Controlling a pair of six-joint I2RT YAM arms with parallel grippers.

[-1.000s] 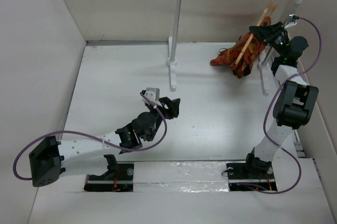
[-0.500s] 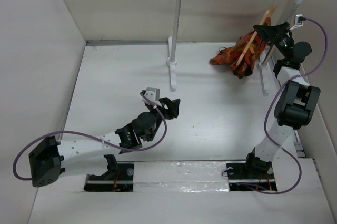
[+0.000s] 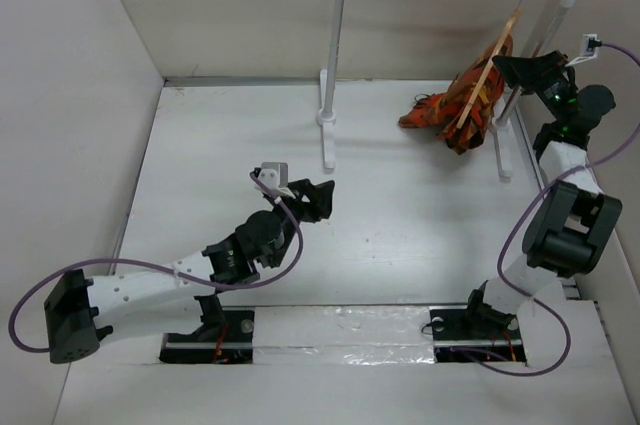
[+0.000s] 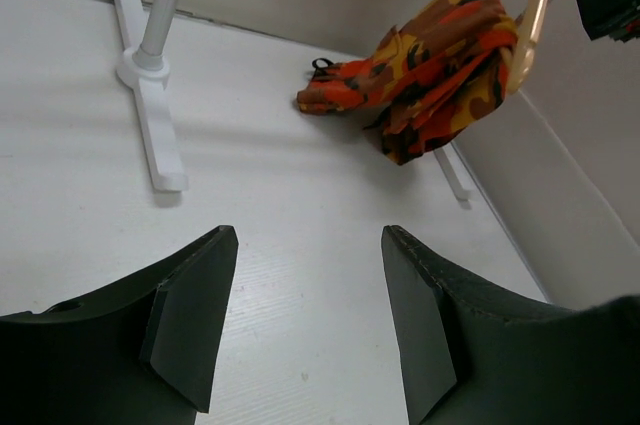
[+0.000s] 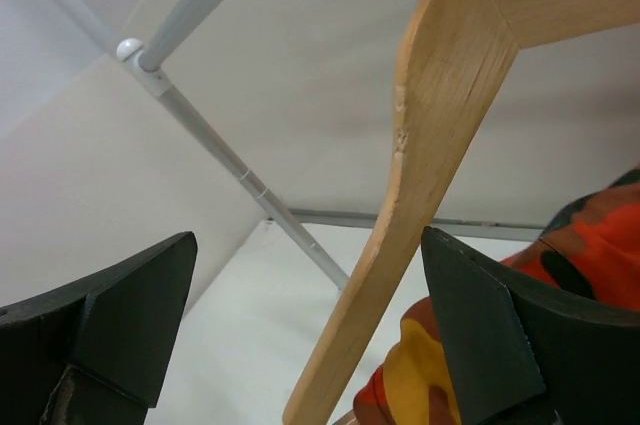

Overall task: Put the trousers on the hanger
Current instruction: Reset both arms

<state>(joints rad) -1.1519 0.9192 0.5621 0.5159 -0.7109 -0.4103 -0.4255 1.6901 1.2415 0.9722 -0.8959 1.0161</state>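
hanger (image 5: 430, 145) top cropped, trousers (image 5: 600, 230) mostly cut off

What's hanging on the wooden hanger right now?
The camouflage trousers, bunched over the lower part of the hanger. One bare wooden arm shows above them; the crossbar is not visible, covered by the fabric.

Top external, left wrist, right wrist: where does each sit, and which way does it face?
Top external: above and behind the bases, looking down on the table; both arms, left gripper and right gripper show.
Left wrist: low over the table, facing the far right corner: trousers, hanger; open left fingers at the bottom.
Right wrist: up by the rail, looking along the rail at the hanger; open right fingers flank it.
Shared: all three see trousers and hanger.
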